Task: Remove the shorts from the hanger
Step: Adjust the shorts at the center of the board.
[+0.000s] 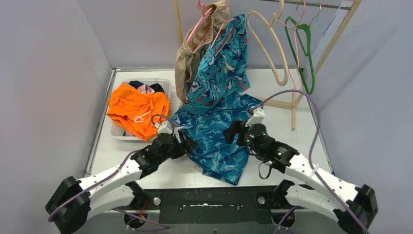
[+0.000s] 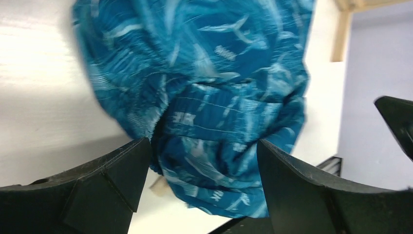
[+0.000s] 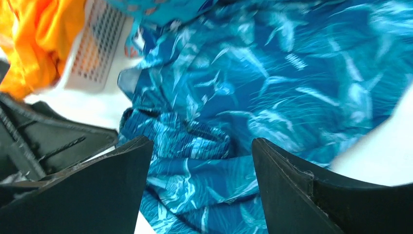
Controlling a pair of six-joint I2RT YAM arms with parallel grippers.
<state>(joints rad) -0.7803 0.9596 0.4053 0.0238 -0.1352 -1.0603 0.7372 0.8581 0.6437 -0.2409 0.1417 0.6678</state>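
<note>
Dark teal-blue print shorts (image 1: pixel 216 141) lie crumpled on the white table, off any hanger. They fill the left wrist view (image 2: pixel 214 112) and the right wrist view (image 3: pixel 272 97). My left gripper (image 1: pixel 187 145) is open at their left edge, fabric between its jaws, not pinched. My right gripper (image 1: pixel 233 132) is open over their right side. Turquoise print shorts (image 1: pixel 221 68) hang on a pink hanger (image 1: pixel 221 27) on the rack. Tan shorts (image 1: pixel 192 53) hang beside them on another pink hanger (image 1: pixel 200 17). Orange shorts (image 1: pixel 136 107) lie on the basket.
A white basket (image 1: pixel 165 85) at the back left holds orange, navy and pink shorts. The wooden rack (image 1: pixel 336 39) at the back right carries empty hangers: cream (image 1: pixel 265 44), pink and green (image 1: pixel 304 53). Grey walls close in on both sides.
</note>
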